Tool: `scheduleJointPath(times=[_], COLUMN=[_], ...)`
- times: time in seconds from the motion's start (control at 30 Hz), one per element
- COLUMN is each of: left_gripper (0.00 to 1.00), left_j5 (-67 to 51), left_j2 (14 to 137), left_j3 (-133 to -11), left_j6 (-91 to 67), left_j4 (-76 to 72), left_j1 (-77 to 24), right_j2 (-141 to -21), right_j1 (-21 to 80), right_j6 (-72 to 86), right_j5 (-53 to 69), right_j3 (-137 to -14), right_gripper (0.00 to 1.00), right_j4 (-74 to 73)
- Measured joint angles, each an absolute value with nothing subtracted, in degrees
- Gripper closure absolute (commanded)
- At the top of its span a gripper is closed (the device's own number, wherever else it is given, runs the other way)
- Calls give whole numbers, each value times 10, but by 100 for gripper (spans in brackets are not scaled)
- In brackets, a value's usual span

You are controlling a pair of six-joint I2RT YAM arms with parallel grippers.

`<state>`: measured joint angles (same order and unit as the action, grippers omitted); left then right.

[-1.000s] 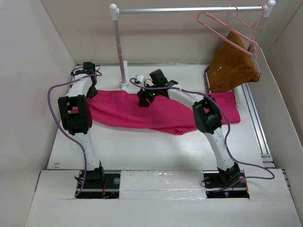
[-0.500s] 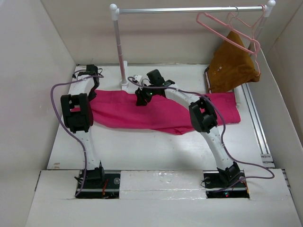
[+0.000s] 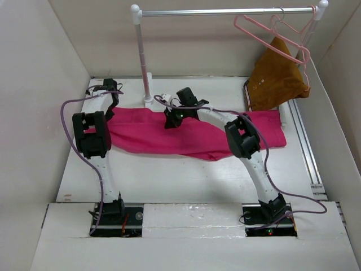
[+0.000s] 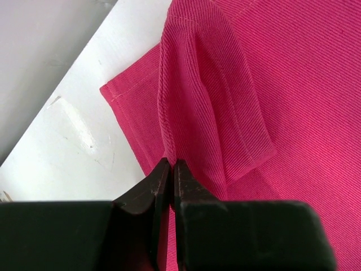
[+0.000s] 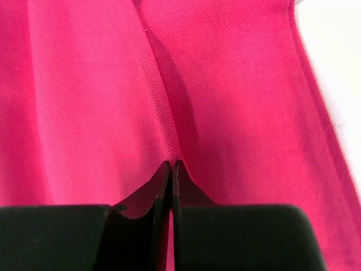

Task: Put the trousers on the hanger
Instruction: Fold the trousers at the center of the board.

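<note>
The magenta trousers (image 3: 192,138) lie spread across the white table, from the left arm over to the right. At their left end my left gripper (image 3: 108,111) is shut on a raised fold by the stitched hem (image 4: 169,130). Its jaws (image 4: 171,164) pinch the cloth tight. Near the middle of the far edge my right gripper (image 3: 174,120) is shut on a ridge of the trousers (image 5: 163,107), its jaws (image 5: 172,165) closed around it. Pale-pink hangers (image 3: 273,36) dangle from the right end of the silver rail (image 3: 225,11).
A mustard-brown garment (image 3: 277,76) hangs under the hangers at the back right. The rail's white post (image 3: 142,56) stands on its base just behind the trousers, between the two grippers. White walls enclose the table on three sides; a metal track (image 3: 307,147) runs along the right.
Both grippers have closed on the cloth, each pinching up a fold. The left arm's wrist moved slightly down; the right wrist shifted little.
</note>
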<state>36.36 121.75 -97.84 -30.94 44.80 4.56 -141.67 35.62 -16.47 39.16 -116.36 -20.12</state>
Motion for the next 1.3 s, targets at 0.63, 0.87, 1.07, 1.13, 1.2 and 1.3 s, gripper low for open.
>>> scheduleJointPath(times=[0.63, 0.87, 1.07, 1.13, 1.2, 1.3], left_gripper=[95, 30, 22, 20, 20, 20], left_j5=[356, 346, 336, 321, 303, 270], left_j2=[1289, 1323, 1266, 1199, 1122, 1008], left_j3=[-1223, -1239, -1146, -1054, -974, -881], left_j6=[-311, -298, -306, -316, -330, -354], left_j4=[504, 512, 467, 434, 408, 358], left_j1=[32, 31, 33, 36, 44, 74], right_j2=[-1408, -1411, -1373, -1342, -1298, -1225], right_j1=[313, 297, 292, 298, 310, 335], right_j6=[-101, -58, -54, -57, -58, -63], right_j5=[352, 304, 296, 293, 289, 279], right_j3=[-1218, -1214, -1133, -1087, -1033, -964], right_gripper=[82, 39, 31, 35, 45, 80], right_j4=[-153, -143, -117, -115, -111, -102])
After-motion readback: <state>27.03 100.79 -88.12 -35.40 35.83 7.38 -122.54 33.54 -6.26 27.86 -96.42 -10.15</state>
